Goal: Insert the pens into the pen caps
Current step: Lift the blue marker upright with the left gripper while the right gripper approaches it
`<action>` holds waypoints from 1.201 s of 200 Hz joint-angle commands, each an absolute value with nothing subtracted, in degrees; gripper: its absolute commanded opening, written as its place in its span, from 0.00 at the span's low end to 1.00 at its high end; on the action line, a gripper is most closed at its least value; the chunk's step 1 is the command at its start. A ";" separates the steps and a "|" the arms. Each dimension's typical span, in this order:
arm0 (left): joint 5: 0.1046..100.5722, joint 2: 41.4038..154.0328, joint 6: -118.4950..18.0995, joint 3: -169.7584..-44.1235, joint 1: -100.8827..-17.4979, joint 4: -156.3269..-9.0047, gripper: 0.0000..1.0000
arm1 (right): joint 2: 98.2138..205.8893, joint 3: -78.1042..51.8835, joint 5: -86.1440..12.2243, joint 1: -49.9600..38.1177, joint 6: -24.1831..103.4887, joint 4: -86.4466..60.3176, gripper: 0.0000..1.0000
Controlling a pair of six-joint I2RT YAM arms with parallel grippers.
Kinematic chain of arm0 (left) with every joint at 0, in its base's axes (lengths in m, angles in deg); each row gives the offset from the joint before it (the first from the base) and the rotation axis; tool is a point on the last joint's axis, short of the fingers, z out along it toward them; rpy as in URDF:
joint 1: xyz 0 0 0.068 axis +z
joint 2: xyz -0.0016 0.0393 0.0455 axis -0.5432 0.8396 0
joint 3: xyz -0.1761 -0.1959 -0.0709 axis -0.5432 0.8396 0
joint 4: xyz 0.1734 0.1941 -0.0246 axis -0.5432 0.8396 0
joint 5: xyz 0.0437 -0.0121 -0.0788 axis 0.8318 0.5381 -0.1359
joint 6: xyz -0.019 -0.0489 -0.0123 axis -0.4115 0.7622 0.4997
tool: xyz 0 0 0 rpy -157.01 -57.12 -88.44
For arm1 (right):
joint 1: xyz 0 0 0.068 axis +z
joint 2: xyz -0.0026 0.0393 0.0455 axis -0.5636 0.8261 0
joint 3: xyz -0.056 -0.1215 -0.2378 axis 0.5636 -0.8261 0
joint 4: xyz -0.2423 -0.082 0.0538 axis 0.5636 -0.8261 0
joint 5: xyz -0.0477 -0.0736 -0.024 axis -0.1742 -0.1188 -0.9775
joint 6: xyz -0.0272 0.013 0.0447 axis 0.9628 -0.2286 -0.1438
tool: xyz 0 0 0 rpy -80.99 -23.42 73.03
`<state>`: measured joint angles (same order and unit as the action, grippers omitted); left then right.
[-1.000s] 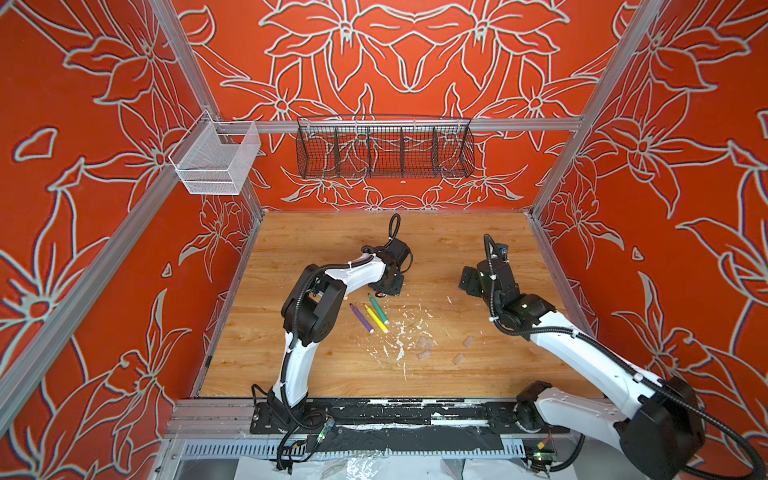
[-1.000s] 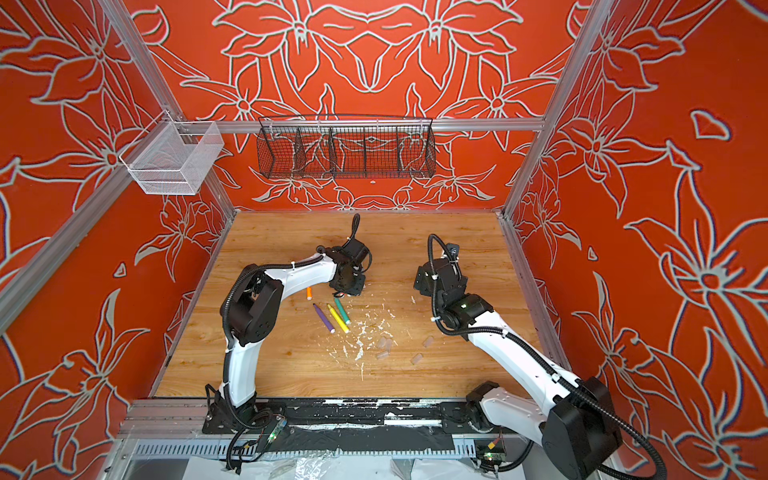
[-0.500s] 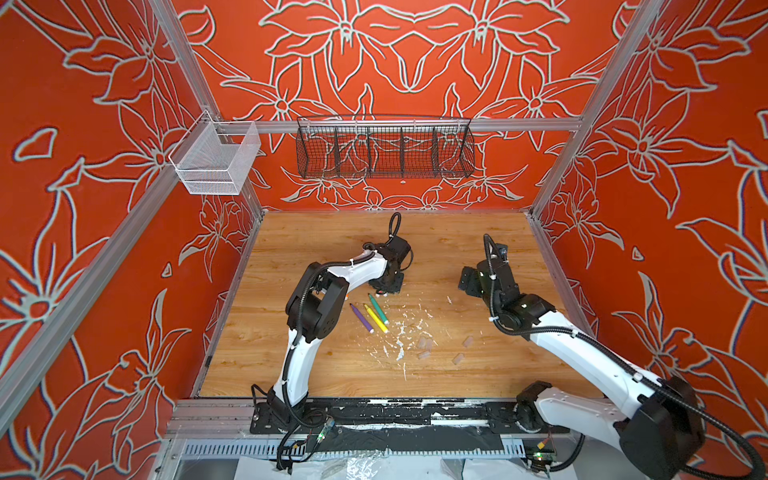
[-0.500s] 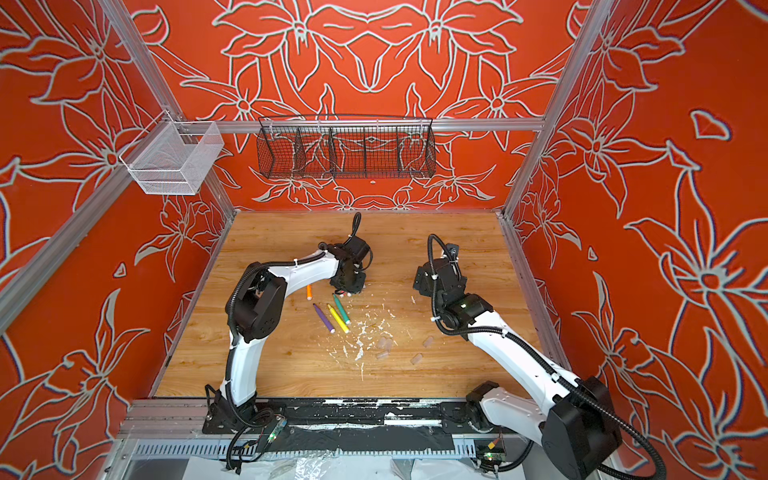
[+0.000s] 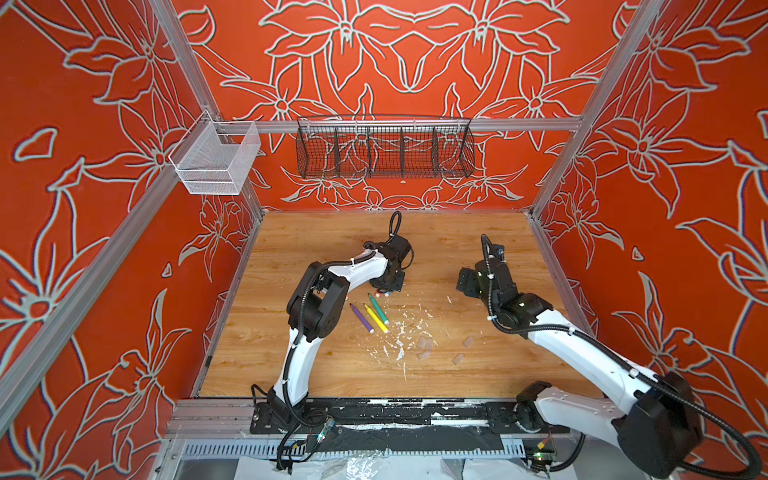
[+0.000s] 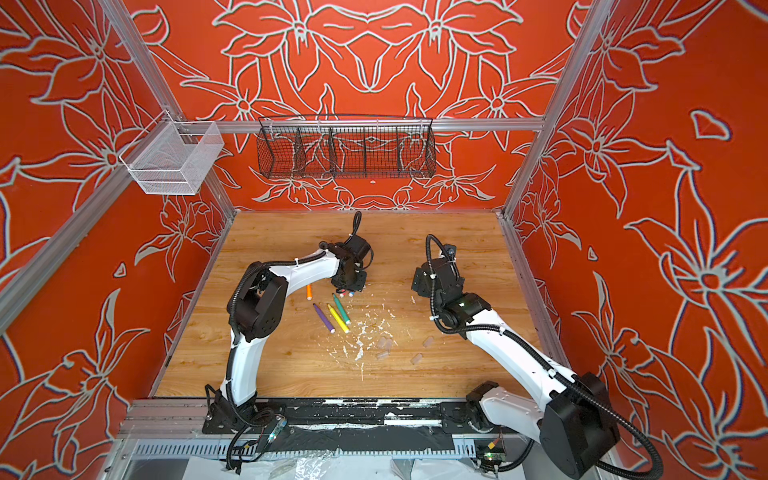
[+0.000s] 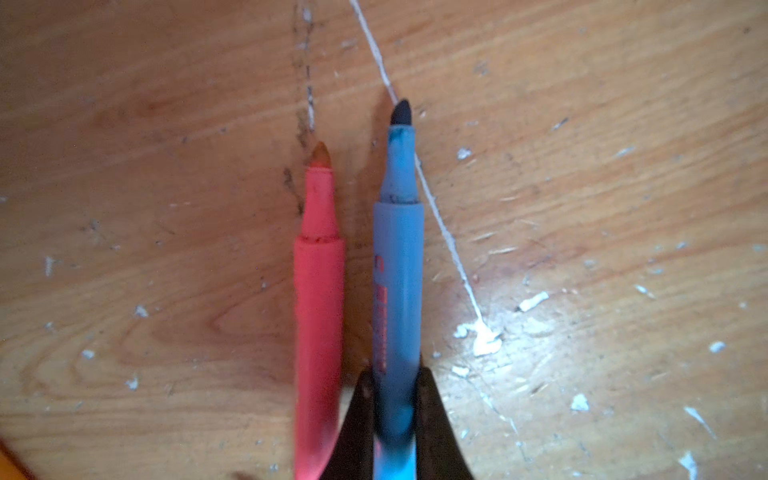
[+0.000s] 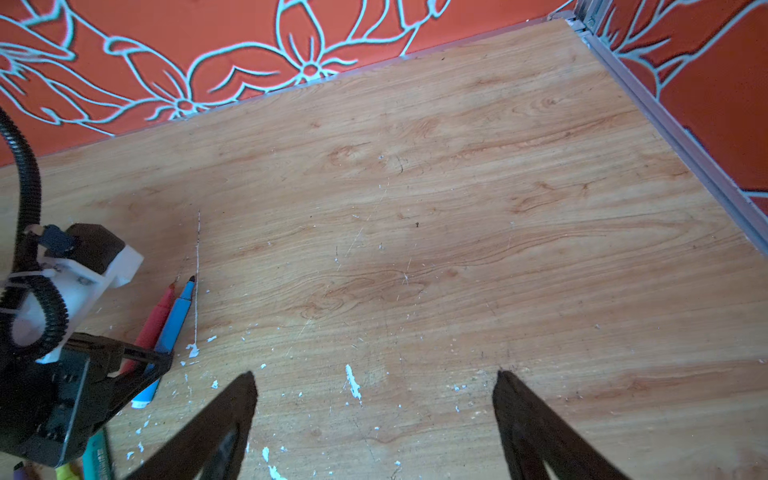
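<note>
Gripping blue pen (image 7: 397,266), left hand (image 7: 395,374) is closed tight; pink pen (image 7: 319,311) lies just beside it on tabletop (image 7: 166,124). Right hand (image 8: 374,376) gapes wide, holding nothing. Caps (image 5: 424,345) lie near-right. Orange pen (image 6: 309,292) partly hidden by left arm (image 6: 299,272). Wire basket (image 5: 384,151): contents indiscernible.

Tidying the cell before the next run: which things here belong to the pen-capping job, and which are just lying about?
Job: blue pen (in left gripper), pink pen, orange pen, green pen, yellow pen, purple pen, caps.

Not part of it: wire basket, mesh basket, white flecks.
</note>
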<state>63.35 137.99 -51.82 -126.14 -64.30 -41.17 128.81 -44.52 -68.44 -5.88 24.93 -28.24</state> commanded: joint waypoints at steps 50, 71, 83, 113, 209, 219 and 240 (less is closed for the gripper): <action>59.12 113.72 -53.51 -103.23 -66.75 -61.45 0.00 | 128.14 -48.67 -49.32 -6.03 23.03 -16.07 0.88; 58.47 109.20 -54.18 -98.92 -68.06 -66.19 0.00 | 127.55 -52.20 -41.03 -5.72 21.71 -7.22 0.86; 58.35 107.14 -54.98 -97.16 -69.03 -68.21 0.00 | 127.86 -54.22 -36.19 -5.65 20.42 -1.21 0.85; 56.99 103.92 -55.88 -94.11 -70.68 -71.50 0.00 | 129.87 -55.38 -29.10 -3.69 20.10 7.00 0.82; 51.96 98.36 -58.58 -88.97 -73.26 -77.84 0.00 | 132.20 -55.16 -28.54 -0.64 20.96 9.73 0.77; 51.65 97.36 -58.79 -88.09 -73.42 -78.56 0.00 | 132.75 -54.82 -28.36 -0.64 20.72 9.57 0.76; 50.15 95.76 -59.33 -86.67 -73.51 -80.01 0.00 | 134.02 -54.25 -28.10 -0.62 20.47 9.28 0.72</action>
